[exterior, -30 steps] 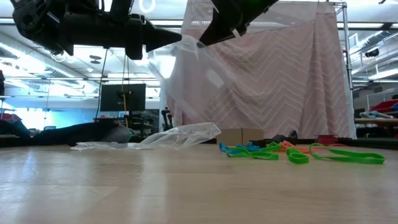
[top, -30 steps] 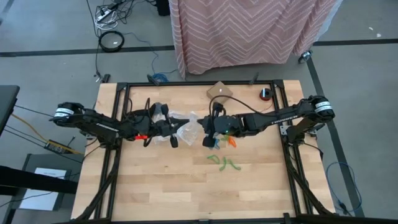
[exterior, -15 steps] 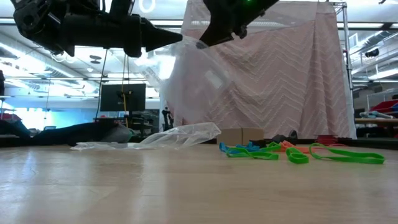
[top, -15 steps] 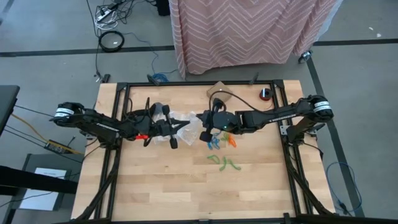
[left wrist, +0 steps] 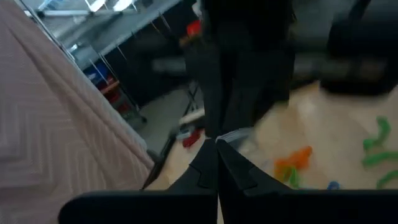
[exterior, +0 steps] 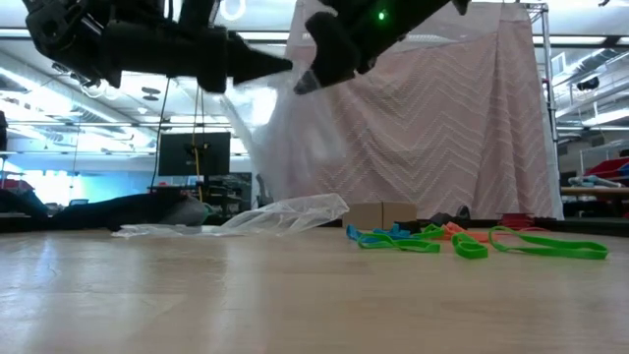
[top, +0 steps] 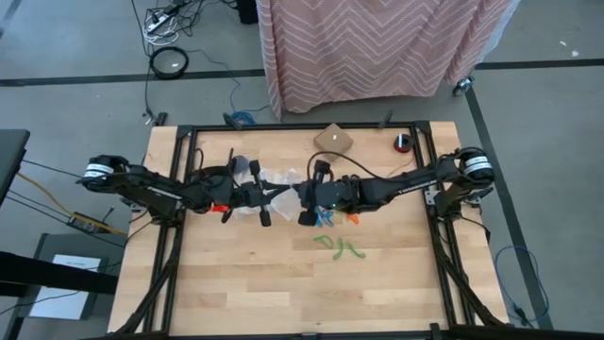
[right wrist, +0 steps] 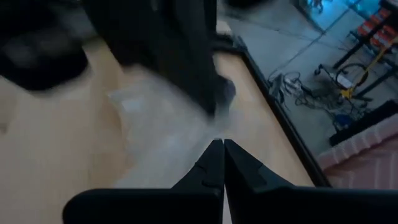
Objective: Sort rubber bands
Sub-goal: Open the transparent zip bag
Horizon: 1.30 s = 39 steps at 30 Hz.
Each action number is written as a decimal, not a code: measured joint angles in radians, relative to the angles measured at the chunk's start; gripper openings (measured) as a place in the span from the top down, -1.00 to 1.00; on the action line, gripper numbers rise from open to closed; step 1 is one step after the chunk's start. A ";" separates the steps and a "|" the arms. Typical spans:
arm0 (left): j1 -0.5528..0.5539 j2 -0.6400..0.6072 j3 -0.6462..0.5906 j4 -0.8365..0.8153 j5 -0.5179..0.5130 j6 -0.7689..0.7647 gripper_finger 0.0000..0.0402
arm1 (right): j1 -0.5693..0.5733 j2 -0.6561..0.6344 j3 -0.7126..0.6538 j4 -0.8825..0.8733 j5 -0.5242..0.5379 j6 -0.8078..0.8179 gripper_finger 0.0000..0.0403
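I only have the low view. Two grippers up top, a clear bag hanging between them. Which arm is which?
Observer: From above, the left gripper is on your left and the right gripper is beside it, mid-table.
Operator: Fingers shut?
Observer: Yes. The wrist views show left fingers and right fingers pressed together.
Operator: Rubber bands in one pile?
Observer: No. Blue and orange rubber bands lie by the right gripper; green rubber bands lie apart, nearer the front edge.

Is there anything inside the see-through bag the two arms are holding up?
The clear plastic bag hangs in the air, pinched between the left tool and the right tool. No rubber bands show through it, though its blurred, crumpled folds could hide one.
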 joint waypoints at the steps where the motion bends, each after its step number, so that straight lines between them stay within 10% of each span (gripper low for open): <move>1: 0.003 0.005 0.000 0.001 -0.001 0.000 1.00 | 0.009 -0.007 0.000 -0.004 0.001 -0.001 1.00; 25: -0.009 0.010 0.000 0.087 0.023 -0.084 1.00 | -0.012 -0.008 0.000 -0.124 0.077 0.085 0.93; 39: -0.009 0.010 0.000 0.079 0.028 -0.109 1.00 | -0.014 -0.008 0.000 -0.098 -0.023 0.077 -0.21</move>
